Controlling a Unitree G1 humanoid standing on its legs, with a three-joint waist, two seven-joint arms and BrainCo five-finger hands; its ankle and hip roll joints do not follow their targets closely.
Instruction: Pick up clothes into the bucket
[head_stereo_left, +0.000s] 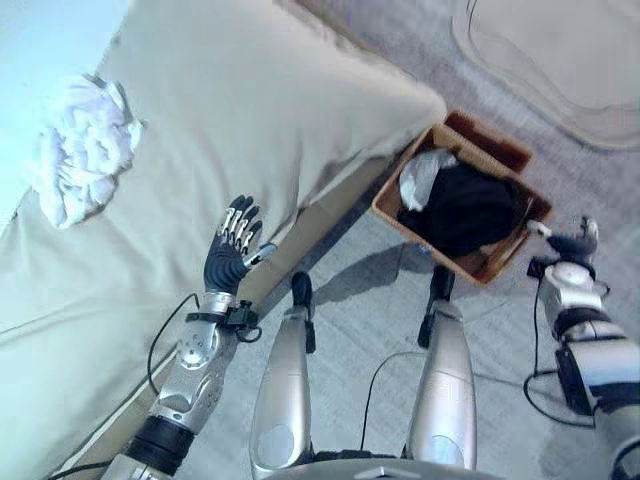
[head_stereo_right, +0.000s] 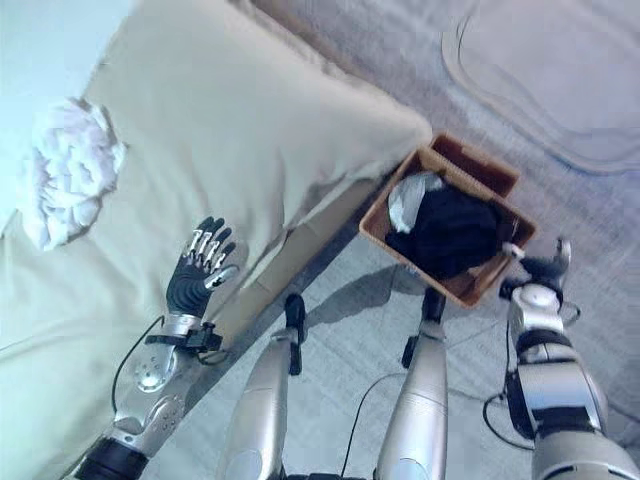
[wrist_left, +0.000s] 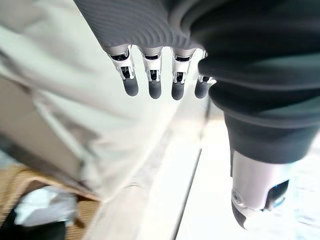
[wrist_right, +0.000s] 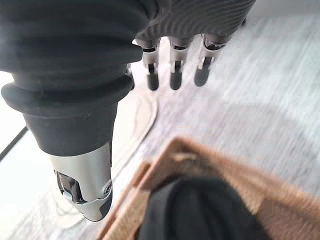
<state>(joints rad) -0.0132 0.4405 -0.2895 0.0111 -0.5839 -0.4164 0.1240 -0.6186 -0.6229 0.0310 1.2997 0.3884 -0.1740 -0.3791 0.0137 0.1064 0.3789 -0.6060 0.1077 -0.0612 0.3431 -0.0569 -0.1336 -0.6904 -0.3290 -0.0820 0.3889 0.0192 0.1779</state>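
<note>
A black garment and a white one already lie in the brown woven bucket; a crumpled white cloth waits near the beige bed's far edge. Both the left robot hand and right robot hand are spread and empty.

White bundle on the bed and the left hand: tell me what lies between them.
Only bare beige bedcover lies between the white bundle and the open left hand, as the left eye view shows.
</note>
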